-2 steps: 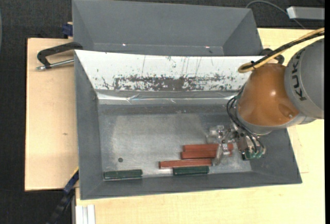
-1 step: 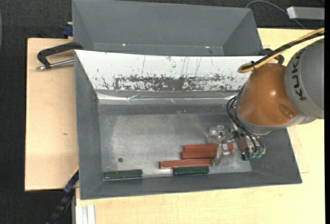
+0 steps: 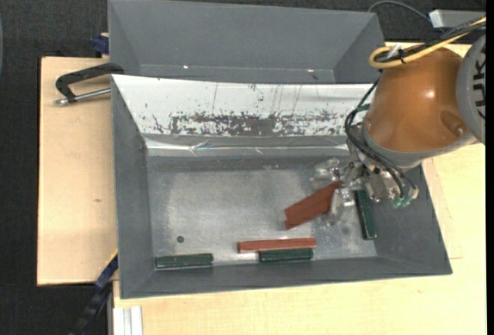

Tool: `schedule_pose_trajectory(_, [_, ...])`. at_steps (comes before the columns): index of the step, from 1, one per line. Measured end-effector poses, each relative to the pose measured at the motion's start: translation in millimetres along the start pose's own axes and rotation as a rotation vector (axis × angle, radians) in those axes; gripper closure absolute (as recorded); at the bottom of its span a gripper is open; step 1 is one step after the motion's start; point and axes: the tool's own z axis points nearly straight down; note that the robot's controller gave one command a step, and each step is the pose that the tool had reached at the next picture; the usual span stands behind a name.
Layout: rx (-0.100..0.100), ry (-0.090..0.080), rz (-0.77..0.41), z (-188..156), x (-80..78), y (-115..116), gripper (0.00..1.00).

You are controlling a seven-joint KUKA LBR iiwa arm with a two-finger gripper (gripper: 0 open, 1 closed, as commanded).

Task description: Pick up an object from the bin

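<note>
Reddish-brown flat rectangular block [image 3: 307, 210] lies right of centre in the lower half of the frame, on the floor of the grey metal bin [image 3: 131, 194]. Its long axis slants from lower left to upper right. The upper-right end sits between the fingers of the gripper [image 3: 340, 199], which pinch it, so the block's length trails to the claw's lower left. A dark green bar [image 3: 367, 221] lies just right of the claw. Any lift would likely swing the free end down.
</note>
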Motion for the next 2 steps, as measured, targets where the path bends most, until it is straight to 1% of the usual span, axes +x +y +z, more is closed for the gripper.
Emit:
schedule_pose_trajectory(1, [0.0, 0.0, 0.0, 0.0, 0.0, 0.0, 1.0])
schedule_pose_trajectory(2, [-0.002, 0.005, -0.006, -51.1, 0.7, -17.0, 1.0])
